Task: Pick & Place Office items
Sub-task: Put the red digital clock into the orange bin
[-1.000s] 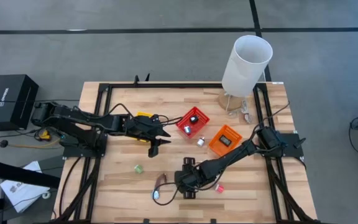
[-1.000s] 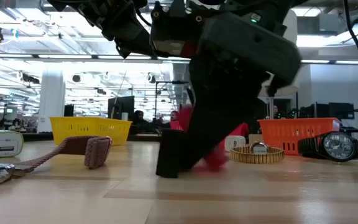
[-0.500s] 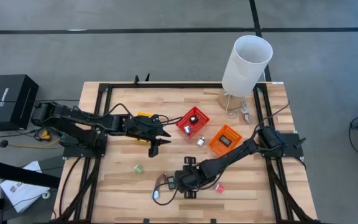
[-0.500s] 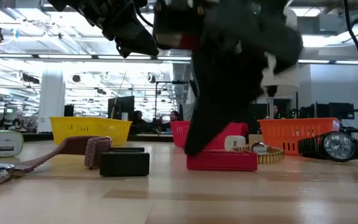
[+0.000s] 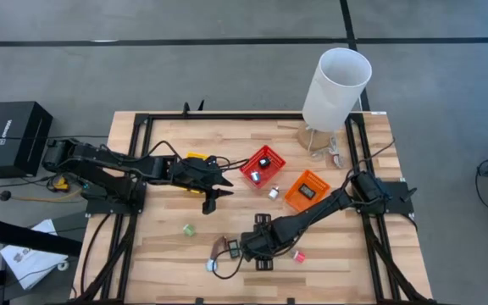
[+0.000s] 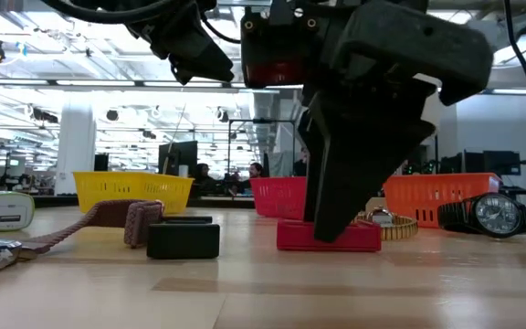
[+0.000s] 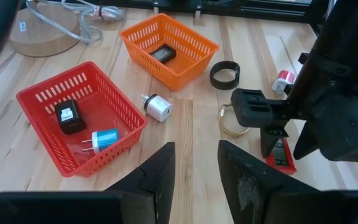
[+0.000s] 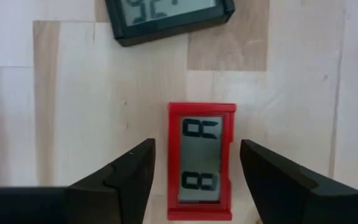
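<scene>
— Where is the right gripper (image 8: 194, 168)?

— Low over the near part of the table (image 5: 159, 254), pointing down. Its 2 fingers (image 8: 126, 171) stand wide apart, holding nothing. A small red digital clock (image 8: 202, 160) lies flat between them, touching neither. A black digital clock (image 8: 166, 15) lies just beyond the fingertips.

— And the left gripper (image 7: 194, 174)?

— It hangs well apart, above the table by the yellow basket (image 6: 133, 190), fingers parted and empty. A red basket (image 7: 36, 99) and an orange basket (image 7: 194, 40) sit ahead of it.

"92" on black clock (image 8: 169, 18) (digits cropped)
</scene>
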Controlling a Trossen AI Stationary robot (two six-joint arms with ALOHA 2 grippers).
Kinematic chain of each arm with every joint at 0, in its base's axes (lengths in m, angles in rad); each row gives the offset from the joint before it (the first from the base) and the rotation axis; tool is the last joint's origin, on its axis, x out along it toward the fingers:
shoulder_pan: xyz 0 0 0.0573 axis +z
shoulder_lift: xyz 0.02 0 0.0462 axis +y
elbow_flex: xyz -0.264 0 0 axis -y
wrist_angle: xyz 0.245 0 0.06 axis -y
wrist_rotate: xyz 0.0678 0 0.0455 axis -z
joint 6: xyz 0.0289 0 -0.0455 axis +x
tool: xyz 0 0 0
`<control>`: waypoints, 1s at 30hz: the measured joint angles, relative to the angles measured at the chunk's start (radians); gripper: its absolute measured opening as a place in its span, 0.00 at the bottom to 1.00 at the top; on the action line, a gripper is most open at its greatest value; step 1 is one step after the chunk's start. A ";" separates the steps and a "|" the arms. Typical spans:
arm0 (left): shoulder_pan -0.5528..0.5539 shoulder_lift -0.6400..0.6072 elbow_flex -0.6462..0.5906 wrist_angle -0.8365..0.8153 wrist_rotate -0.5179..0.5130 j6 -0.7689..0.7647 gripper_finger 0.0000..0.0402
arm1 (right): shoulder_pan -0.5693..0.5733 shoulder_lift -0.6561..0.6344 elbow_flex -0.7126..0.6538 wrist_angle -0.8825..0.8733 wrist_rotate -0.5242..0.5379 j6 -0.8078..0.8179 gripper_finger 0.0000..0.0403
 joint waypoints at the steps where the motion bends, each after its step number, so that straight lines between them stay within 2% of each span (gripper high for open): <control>1: 0.000 0.000 0.000 0.000 0.000 0.000 0.29 | -0.001 0.000 0.000 0.000 0.000 0.000 0.55; 10: 0.000 0.000 0.000 0.001 0.000 0.000 0.29 | -0.007 0.000 0.000 -0.009 -0.032 0.000 0.36; 14: 0.000 0.000 0.000 0.001 0.000 0.000 0.29 | -0.007 0.000 0.000 -0.009 -0.036 0.000 0.32; 17: 0.000 0.000 0.000 0.002 0.000 0.000 0.29 | -0.007 0.000 0.000 -0.008 -0.034 0.000 0.35; 25: 0.000 0.000 0.000 0.004 0.000 0.000 0.29 | -0.006 0.000 0.000 -0.006 -0.033 -0.004 0.55; 30: 0.000 0.000 0.000 0.004 0.000 0.000 0.29 | -0.006 0.000 -0.034 0.052 -0.033 -0.001 0.58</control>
